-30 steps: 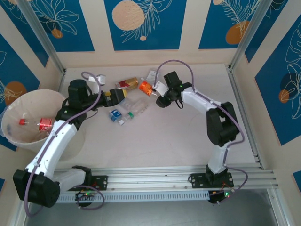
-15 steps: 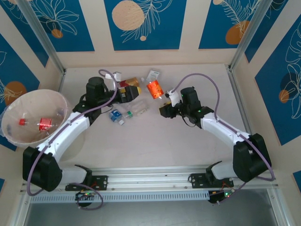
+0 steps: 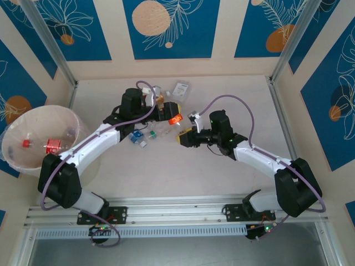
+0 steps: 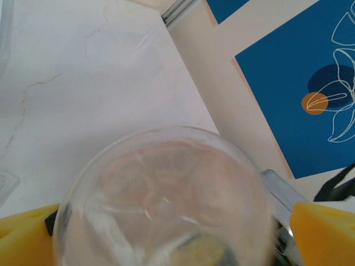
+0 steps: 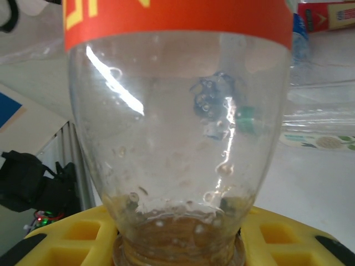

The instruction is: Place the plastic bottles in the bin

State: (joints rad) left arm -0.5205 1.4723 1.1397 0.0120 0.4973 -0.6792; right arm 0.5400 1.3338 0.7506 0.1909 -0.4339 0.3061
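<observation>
R gripper (image 3: 184, 136) pinches red-label bottle (image 3: 175, 118) at neck, mid-table. L gripper (image 3: 166, 111) jaws wide round same bottle's base. We reckon it is light, thin, slippery and crushable, so hold at neck. Bin (image 3: 16, 160) is at left.

A blurred clear bottle (image 4: 166, 199) is cut off below at the left wrist; the same red-labelled bottle (image 5: 177, 111) is cropped above

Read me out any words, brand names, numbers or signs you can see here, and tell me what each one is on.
Nothing reads whole.
Right wrist view, orange-label bottle: yellow strokes on the band, cut off by the frame, unreadable.
Behind it, red and yellow label: white lettering, blurred.
Beside it, pale label: pattern only, no legible text.
Top view, blue-label bottle and white item: print too small.
</observation>
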